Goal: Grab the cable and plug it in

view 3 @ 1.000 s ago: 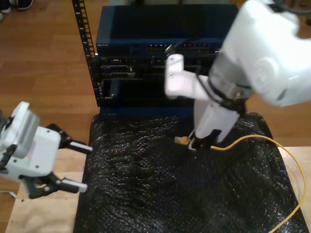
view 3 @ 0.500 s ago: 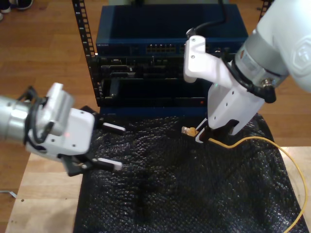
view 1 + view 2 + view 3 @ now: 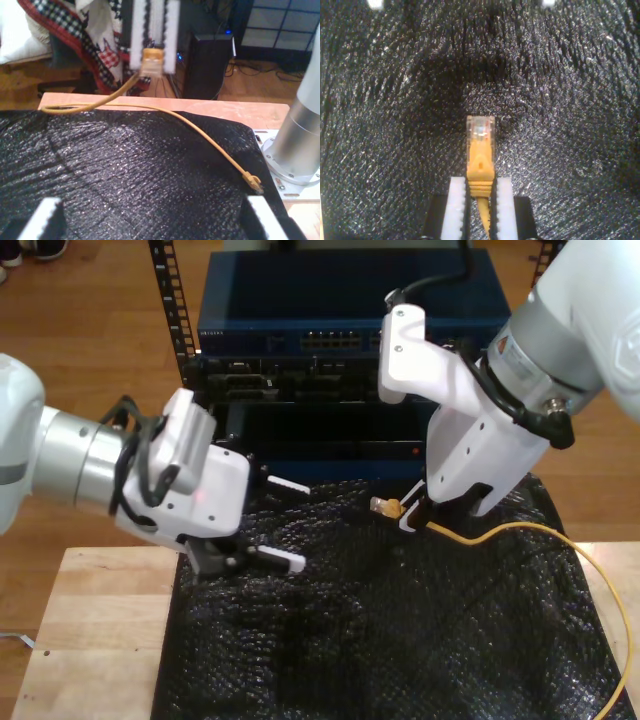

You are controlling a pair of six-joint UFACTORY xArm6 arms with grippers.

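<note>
The yellow-orange cable (image 3: 520, 530) runs from the exterior view's right edge across the black mat (image 3: 400, 640). My second gripper (image 3: 412, 518) is shut on it just behind the plug (image 3: 385, 507), holding the plug above the mat. In the second wrist view the clear plug (image 3: 480, 132) sticks out past the closed white fingers (image 3: 456, 200). My first gripper (image 3: 295, 525) is open at the exterior view's left, over the mat's edge, pointing at the plug. The first wrist view looks between its own open fingertips (image 3: 47, 215) at the held plug (image 3: 151, 62) and the cable's slack (image 3: 200, 130).
A dark blue network rack (image 3: 340, 340) with rows of ports stands behind the mat in the exterior view. The cable's other plug (image 3: 253, 181) lies on the mat near an arm base (image 3: 300, 145). Wooden tabletop (image 3: 90, 640) borders the mat.
My first gripper has swung in from the exterior view's left to the mat's edge, closer to the plug. My second gripper lifted the plug off the mat and now holds almost still.
</note>
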